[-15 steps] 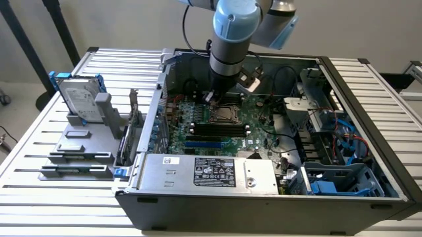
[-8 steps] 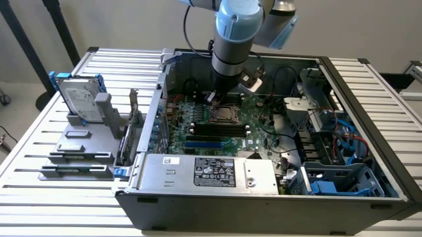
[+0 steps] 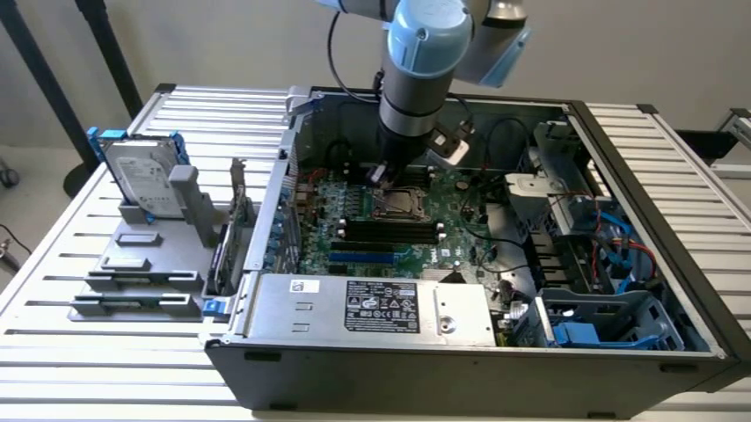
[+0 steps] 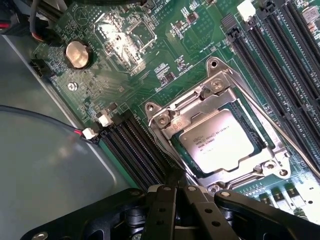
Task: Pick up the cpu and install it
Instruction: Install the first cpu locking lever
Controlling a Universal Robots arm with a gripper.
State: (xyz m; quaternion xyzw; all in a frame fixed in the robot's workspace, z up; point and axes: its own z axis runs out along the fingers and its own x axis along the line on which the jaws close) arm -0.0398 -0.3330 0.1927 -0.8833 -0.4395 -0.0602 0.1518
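Arm (image 3: 413,83): grey cylindrical link, pale blue joint caps. A black cable is routed alongside. Gripper (image 4: 177,192): black, screwed linkage.

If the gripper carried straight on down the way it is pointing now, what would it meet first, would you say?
Most likely the cpu seated in the metal socket frame on the motherboard, or that frame's near edge. The gripper, fingers shut, points down just beside it; depth is hard to judge.

Printed lines on the cpu (image 4: 225,137) and power-supply label (image 3: 382,306) are too small to read.
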